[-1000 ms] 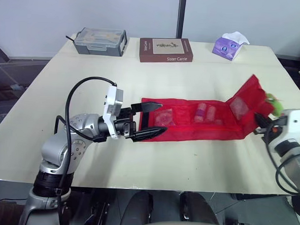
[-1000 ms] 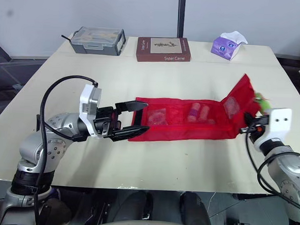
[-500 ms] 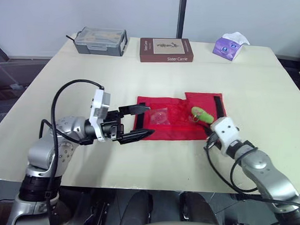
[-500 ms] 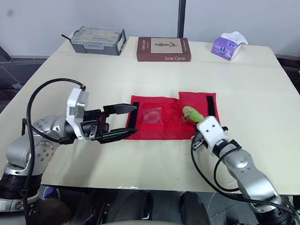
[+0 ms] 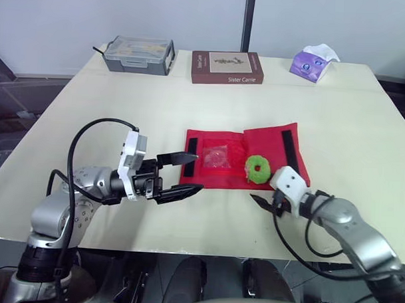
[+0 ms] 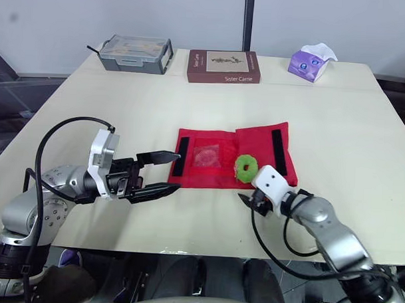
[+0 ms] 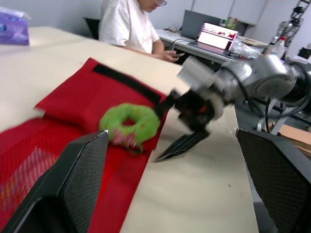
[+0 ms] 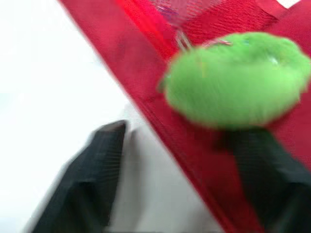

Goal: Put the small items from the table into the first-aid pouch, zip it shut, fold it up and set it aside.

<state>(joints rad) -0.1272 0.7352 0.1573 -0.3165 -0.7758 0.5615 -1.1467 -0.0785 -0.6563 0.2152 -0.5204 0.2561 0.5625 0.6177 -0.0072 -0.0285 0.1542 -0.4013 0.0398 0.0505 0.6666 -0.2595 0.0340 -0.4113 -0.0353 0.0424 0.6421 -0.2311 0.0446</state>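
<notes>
The red first-aid pouch [image 5: 218, 171] lies folded at the table's middle, its right flap with a black strip [image 5: 287, 153] laid over. A green fuzzy ring [image 5: 257, 169] rests on top of it; a small clear packet [image 5: 215, 157] shows through the mesh. My right gripper [image 5: 260, 201] is open at the pouch's front edge, just below the ring, holding nothing. In the right wrist view the ring [image 8: 238, 80] sits past the two spread fingers [image 8: 92, 179]. My left gripper [image 5: 198, 171] is open, level with the pouch's left end and empty.
At the far edge stand a grey plastic box [image 5: 139, 54], a brown book [image 5: 227, 67] and a purple tissue pack [image 5: 314, 62]. A person [image 7: 131, 24] sits at a desk beyond the table in the left wrist view.
My right gripper carried the pouch's right end over to the left, folding it, then opened and drew back to the front edge. The left gripper slid slightly left.
</notes>
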